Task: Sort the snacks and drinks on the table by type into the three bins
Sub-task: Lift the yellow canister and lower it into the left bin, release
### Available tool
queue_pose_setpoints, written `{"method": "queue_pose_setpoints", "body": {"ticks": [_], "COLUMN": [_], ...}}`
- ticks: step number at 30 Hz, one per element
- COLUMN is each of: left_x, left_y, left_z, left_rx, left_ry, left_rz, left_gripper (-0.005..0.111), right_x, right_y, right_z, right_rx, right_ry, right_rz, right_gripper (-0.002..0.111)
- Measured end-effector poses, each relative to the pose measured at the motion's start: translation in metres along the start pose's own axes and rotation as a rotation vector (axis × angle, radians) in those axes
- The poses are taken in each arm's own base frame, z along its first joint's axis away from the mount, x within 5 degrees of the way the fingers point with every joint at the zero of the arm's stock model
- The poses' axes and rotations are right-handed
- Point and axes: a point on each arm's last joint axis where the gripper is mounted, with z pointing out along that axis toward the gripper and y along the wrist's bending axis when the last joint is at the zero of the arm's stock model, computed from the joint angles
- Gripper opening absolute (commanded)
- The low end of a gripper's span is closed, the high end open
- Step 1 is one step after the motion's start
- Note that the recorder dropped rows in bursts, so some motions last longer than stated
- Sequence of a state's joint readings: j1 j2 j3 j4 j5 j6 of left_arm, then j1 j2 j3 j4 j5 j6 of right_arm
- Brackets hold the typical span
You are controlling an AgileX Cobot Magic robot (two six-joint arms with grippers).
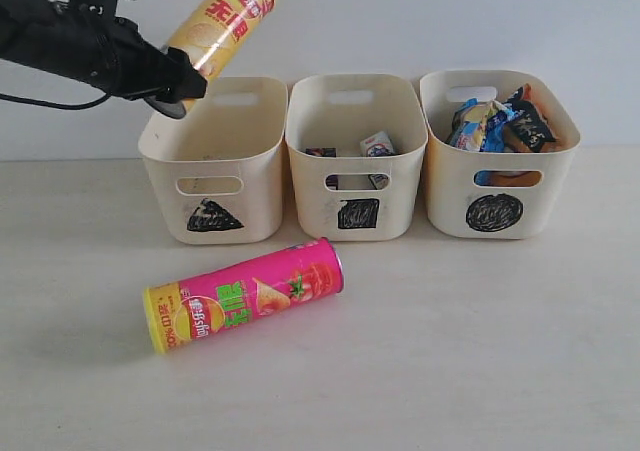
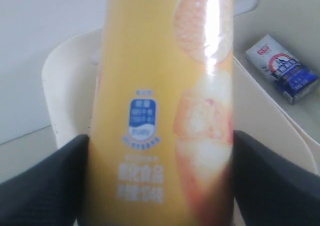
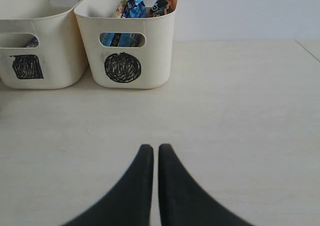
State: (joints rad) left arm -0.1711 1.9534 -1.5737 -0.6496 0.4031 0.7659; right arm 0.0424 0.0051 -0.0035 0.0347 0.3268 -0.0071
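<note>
Yellow-orange chip tube (image 1: 222,21) tilts over the triangle bin (image 1: 255,171), gripped by left end effector (image 1: 185,77).

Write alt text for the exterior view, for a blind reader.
The left claw holds a yellow chip tube tilted above the triangle-marked bin. A pink chip tube lies on the table in front; the square bin holds drink cartons, the circle bin crinkly packets.

A chip tube (image 1: 245,294) lies on the table (image 1: 480,371) before three bins (image 1: 400,209).
</note>
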Motion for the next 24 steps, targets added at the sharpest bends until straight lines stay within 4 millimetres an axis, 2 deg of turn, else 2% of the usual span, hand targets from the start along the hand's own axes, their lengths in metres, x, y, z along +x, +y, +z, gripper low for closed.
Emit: {"method": "queue_pose_setpoints", "body": {"ticks": [11, 13, 18, 24], "left_x": [0.026, 0.03, 0.032, 0.032], "left_y": [0.009, 0.009, 0.01, 0.01], "left_z": [0.041, 0.045, 0.048, 0.048], "left_rx": [-0.022, -0.022, -0.025, -0.024], "left_ry": [0.051, 0.061, 0.063, 0.062], "left_rz": [-0.088, -0.095, -0.096, -0.1], "left_gripper": [0.006, 0.013, 0.045, 0.071], "right_x": [0.0, 0.0, 0.0, 0.0], "right_y": [0.0, 0.0, 0.0, 0.0], "right_z": [0.0, 0.0, 0.0, 0.0], "right_rx": [0.0, 0.0, 0.0, 0.0], "right_ry": [0.0, 0.0, 0.0, 0.0], "right_rz": [0.0, 0.0, 0.0, 0.0], "right_gripper": [0.001, 0.001, 0.001, 0.001]}}
